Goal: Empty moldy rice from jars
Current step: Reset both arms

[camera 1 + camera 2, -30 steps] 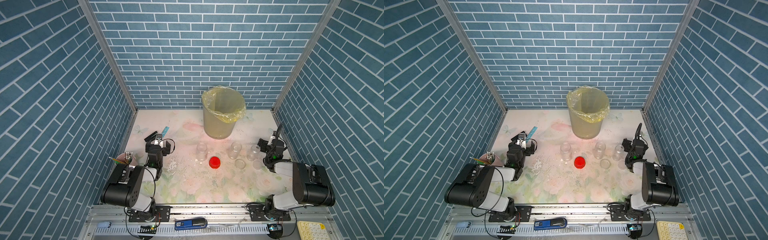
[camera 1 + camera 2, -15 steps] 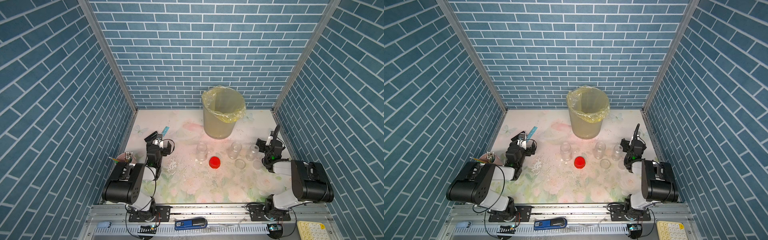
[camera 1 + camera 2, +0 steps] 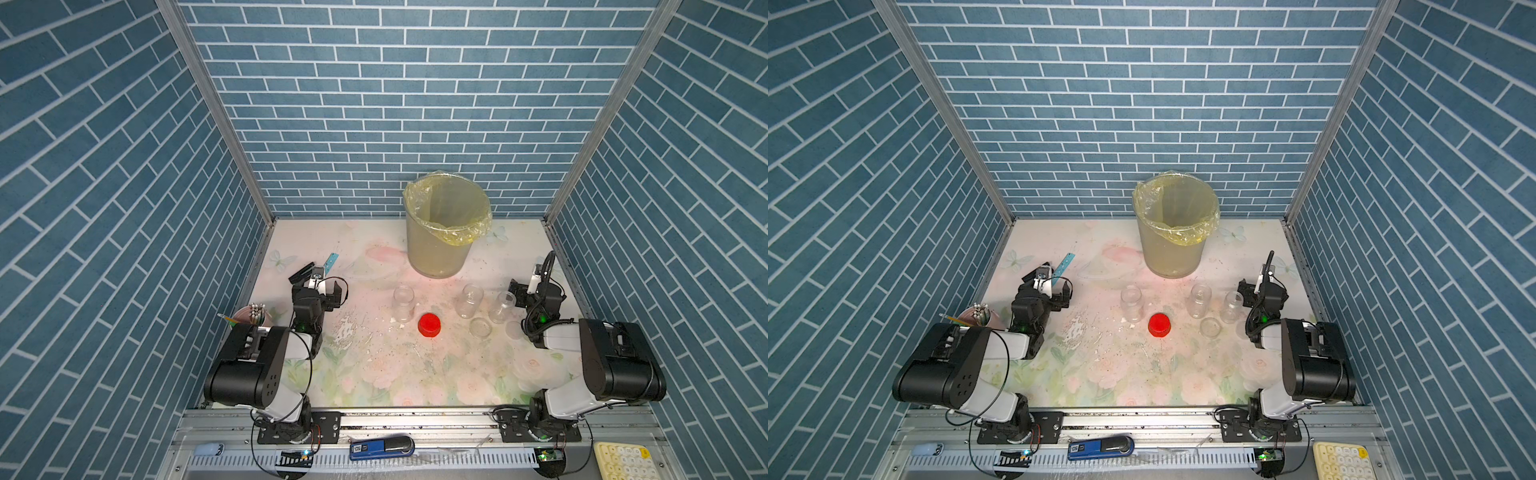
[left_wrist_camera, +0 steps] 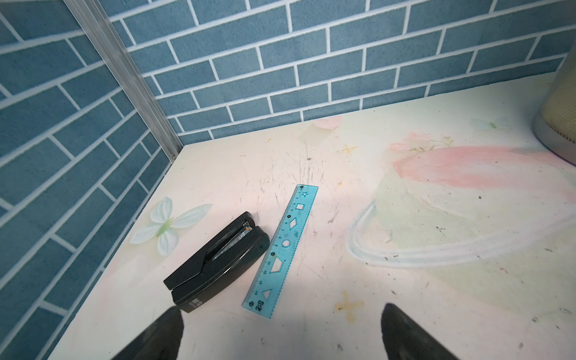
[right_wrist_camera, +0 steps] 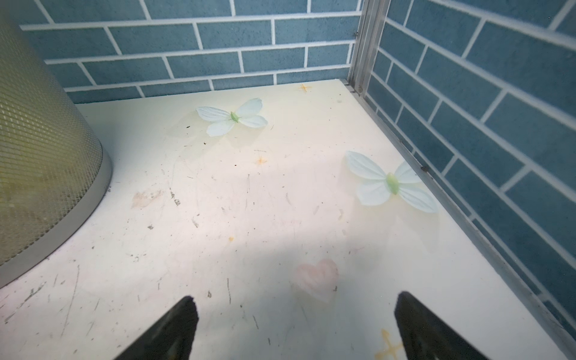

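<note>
Three clear jars [image 3: 403,302] [image 3: 471,300] [image 3: 503,306] stand uncapped in a row in front of the bin; all look empty, as in the other top view [image 3: 1131,302]. No moldy rice shows in them. A red cap [image 3: 429,324] and two clear lids [image 3: 481,327] [image 3: 514,329] lie beside them. My left gripper [image 3: 320,281] [image 4: 280,311] hovers open at the left, holding nothing. My right gripper [image 3: 534,286] [image 5: 296,297] hovers open just right of the rightmost jar, also holding nothing.
A tall bin [image 3: 446,224] lined with a yellow bag stands at the back. A black stapler [image 4: 218,261] and a blue ruler [image 4: 282,249] lie ahead of the left gripper. A pink pencil cup [image 3: 249,318] sits by the left wall. White crumbs [image 3: 345,330] litter the mat.
Both arms have shifted only slightly. The grippers stay open and the rightmost jar has shifted slightly left; the other jars, cap and lids have not moved.
</note>
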Robot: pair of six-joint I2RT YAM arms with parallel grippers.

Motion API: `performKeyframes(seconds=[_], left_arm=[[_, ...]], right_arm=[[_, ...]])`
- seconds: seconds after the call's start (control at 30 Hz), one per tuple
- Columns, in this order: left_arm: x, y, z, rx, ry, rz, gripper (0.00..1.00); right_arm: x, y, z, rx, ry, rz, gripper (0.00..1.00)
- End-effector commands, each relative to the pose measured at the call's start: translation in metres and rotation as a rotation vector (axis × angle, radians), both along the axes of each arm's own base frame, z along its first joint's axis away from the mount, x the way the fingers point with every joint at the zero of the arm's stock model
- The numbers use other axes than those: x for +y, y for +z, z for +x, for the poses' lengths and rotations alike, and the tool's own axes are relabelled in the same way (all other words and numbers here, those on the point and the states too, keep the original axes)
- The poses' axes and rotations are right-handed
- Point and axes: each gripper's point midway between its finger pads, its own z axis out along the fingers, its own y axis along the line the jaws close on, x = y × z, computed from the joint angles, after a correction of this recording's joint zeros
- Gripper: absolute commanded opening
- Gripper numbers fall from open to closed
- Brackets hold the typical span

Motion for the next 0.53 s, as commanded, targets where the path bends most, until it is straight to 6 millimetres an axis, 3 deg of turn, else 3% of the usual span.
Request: performKeyframes(seconds=[0.0,0.5], left_arm=[[0.0045,-0.0002,0.0045,0.009,0.020,-0.011,0.99],[0.0096,-0.0052,0.0115,0.057,0.001,-0.068,0.99]], right_arm=[[0.0020,0.0013,0.0019,-0.009,0.020,-0.030,0.99],[0.0021,0.0013,0.0019,-0.009,0.021,-0.030,0.99]])
